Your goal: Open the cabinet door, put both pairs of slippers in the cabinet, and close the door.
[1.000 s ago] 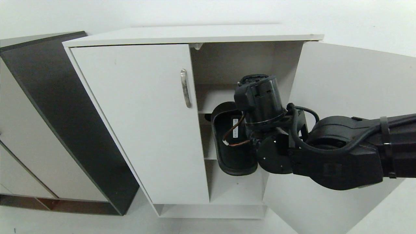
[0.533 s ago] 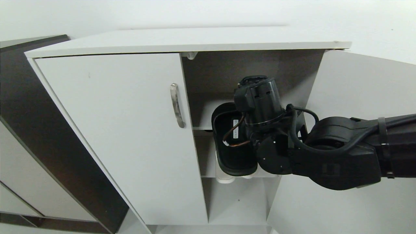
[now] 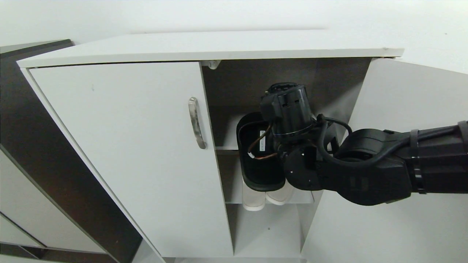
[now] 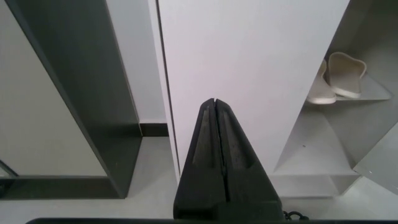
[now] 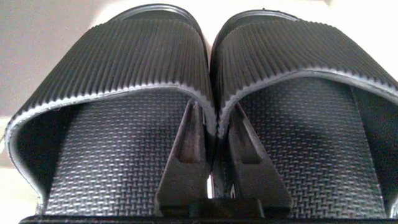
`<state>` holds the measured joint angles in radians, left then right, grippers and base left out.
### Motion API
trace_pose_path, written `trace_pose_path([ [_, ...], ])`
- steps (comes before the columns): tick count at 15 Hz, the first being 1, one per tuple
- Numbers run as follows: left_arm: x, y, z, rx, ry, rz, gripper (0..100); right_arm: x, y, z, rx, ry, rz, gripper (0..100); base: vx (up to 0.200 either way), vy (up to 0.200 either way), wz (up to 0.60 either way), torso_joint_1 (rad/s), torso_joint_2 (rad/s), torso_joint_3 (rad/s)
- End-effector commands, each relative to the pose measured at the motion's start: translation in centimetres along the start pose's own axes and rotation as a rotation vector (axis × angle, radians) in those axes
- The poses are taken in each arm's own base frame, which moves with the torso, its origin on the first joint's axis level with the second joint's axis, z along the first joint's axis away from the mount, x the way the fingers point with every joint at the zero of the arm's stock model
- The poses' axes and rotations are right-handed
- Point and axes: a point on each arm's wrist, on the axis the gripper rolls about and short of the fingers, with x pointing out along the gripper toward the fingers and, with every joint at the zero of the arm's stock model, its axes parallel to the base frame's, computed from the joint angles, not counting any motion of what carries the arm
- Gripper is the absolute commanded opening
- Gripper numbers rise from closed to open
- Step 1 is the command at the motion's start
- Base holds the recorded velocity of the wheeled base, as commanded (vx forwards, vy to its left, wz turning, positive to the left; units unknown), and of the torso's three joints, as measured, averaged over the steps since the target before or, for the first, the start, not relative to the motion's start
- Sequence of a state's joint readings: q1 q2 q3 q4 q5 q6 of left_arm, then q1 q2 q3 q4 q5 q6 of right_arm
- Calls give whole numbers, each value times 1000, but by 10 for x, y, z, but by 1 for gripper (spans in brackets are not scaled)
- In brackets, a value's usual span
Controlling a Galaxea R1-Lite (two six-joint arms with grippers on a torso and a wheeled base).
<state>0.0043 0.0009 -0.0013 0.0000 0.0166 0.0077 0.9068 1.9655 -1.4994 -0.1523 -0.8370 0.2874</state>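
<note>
The white cabinet [image 3: 204, 44] has its left door [image 3: 120, 146] closed and its right door [image 3: 402, 153] swung open. A pair of black slippers [image 3: 256, 164] hangs in the opening, in front of the middle shelf. My right gripper [image 5: 216, 149] is shut on the black slippers [image 5: 137, 74], pinching their two inner edges together. A pair of white slippers [image 3: 264, 199] lies on the lower shelf just below, heels sticking out. My left gripper [image 4: 214, 106] is shut and holds nothing, low in front of the closed left door [image 4: 249, 56], with the white slippers [image 4: 339, 78] off to one side.
A metal handle [image 3: 195, 122] runs down the closed door's inner edge. A dark grey cabinet [image 3: 55, 164] stands close on the left. The bottom compartment [image 3: 268, 230] holds nothing. The open door stands beside my right arm.
The head view has shifted and the cabinet looks nearer. My right gripper with the black slippers sits at about the same height. The white slippers have come into view below them.
</note>
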Motion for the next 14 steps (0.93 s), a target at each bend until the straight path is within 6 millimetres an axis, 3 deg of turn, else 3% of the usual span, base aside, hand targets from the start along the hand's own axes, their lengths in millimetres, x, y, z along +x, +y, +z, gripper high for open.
trace_pose_path([
  [1, 0, 0, 0, 0, -1, 1, 0, 16, 2, -4, -15, 2, -22, 0, 0, 0, 0, 0, 0, 0],
  [11, 0, 0, 0, -2, -1, 2, 0, 64, 0, 15, -7, -48, -63, 0, 0, 0, 0, 0, 0, 0],
  [14, 0, 0, 0, 0, 0, 2, 0, 69, 0, 18, -13, -56, -63, 0, 0, 0, 0, 0, 0, 0],
])
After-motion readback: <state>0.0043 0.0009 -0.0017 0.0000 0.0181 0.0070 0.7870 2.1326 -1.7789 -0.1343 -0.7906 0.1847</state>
